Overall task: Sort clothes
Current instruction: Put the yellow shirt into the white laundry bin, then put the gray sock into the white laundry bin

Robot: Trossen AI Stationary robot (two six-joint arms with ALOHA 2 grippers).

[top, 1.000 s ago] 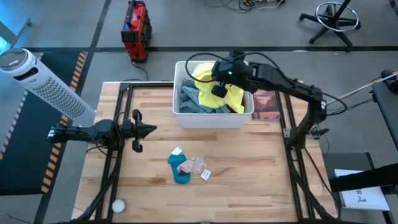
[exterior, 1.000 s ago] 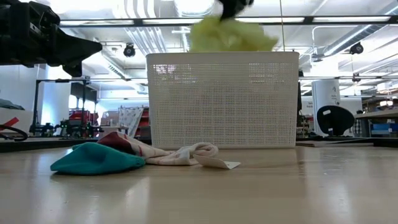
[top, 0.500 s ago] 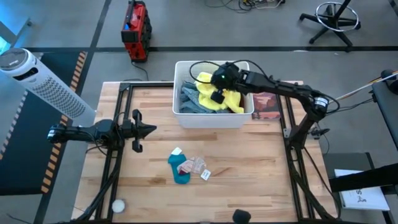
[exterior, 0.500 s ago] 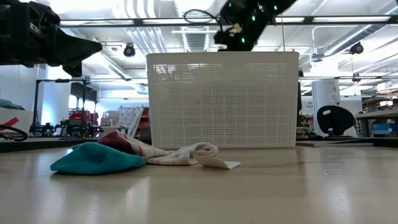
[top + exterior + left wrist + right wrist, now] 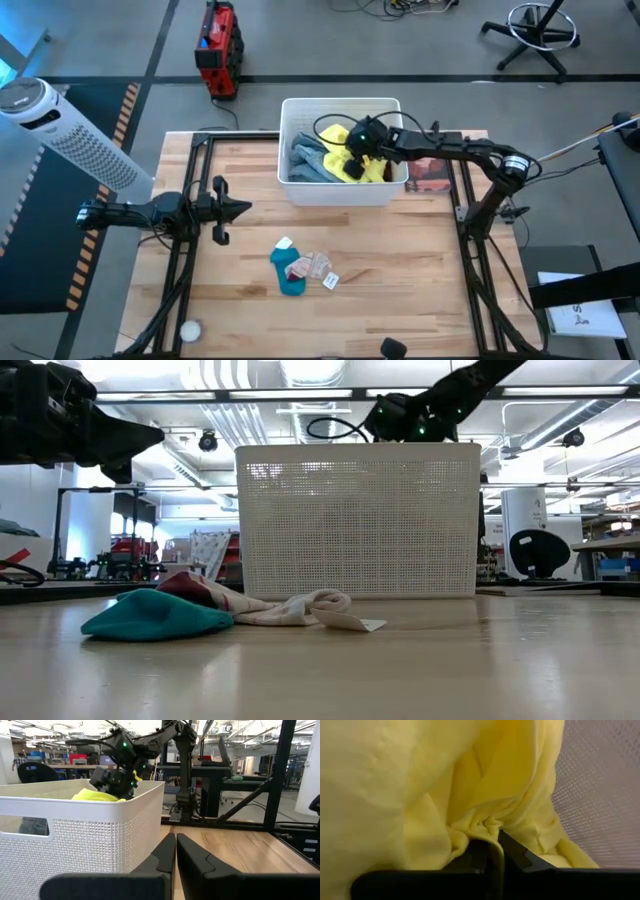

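A white basket stands at the table's far middle and holds a light blue-grey denim garment and a neon yellow garment. My right gripper reaches down into the basket and is shut on the yellow garment. A teal garment, a maroon piece and a pale patterned piece lie together on the table's near middle. My left gripper hovers shut and empty at the table's left, above the table. My right gripper pinches a bunched fold of the yellow garment between its two fingers. It comes from above, slanting from the table's right side. The garment lies in the basket, slack around the fingers, beside the basket's wall.
A flat pink-brown camouflage piece lies right of the basket. A small white ball sits at the near left corner. Bare wood lies between the basket and the clothes pile. A white tower fan stands off the table's left.
My right gripper has come down into the basket with the yellow garment. The garment, which hung above the basket's rim, now lies inside it.
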